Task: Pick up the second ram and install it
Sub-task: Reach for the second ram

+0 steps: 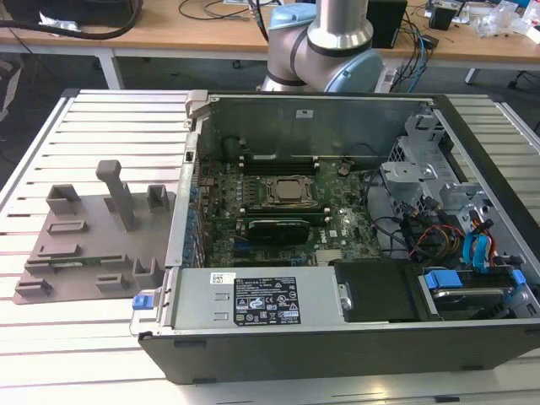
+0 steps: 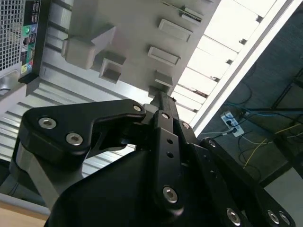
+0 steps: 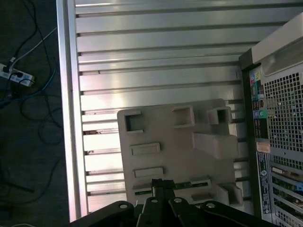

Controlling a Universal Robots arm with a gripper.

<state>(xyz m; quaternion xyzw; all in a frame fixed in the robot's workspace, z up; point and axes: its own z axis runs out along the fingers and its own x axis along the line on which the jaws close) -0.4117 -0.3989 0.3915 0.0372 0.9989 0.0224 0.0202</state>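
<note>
While the arm (image 1: 337, 34) goes up out of frame at 12 o'clock of the exterior view, the bit that matters is way over at 9 o'clock. That's the grey fixture plate (image 1: 89, 243) on the slatted bench (image 1: 110, 118). The second ram (image 1: 80, 261) sits in a long slot along the plate's 7 o'clock edge, well apart from the PC. Can't tell if it's on edge or lying flat. Both wrist views look down on that plate, and in the first wrist view the claw (image 3: 162, 183) lines up over the green stick, roughly mid-length. How high above it, roughly 20 cm. The claw looks closed, tips together with nothing pinched between them, and it's the same in the second wrist view. So the stick isn't picked up yet.

Handling-wise I'd guess it's super light and stiff, but thin and kinda fragile. I'd pinch it across the two faces near the middle and stay off the contact edge and the chips. It's slim enough that an off-centre grab could let it twist.

Moving right, the open PC case (image 1: 337, 346) fills the middle, with the motherboard (image 1: 337, 228) inside and the CPU socket (image 1: 287, 192) about dead centre. What looks like one stick already seated (image 1: 274, 226) sits just at 6 o'clock of the socket. Over at 4 o'clock there's a drive bay with blue tabs (image 1: 456, 283) and a tangle of cables.
</note>
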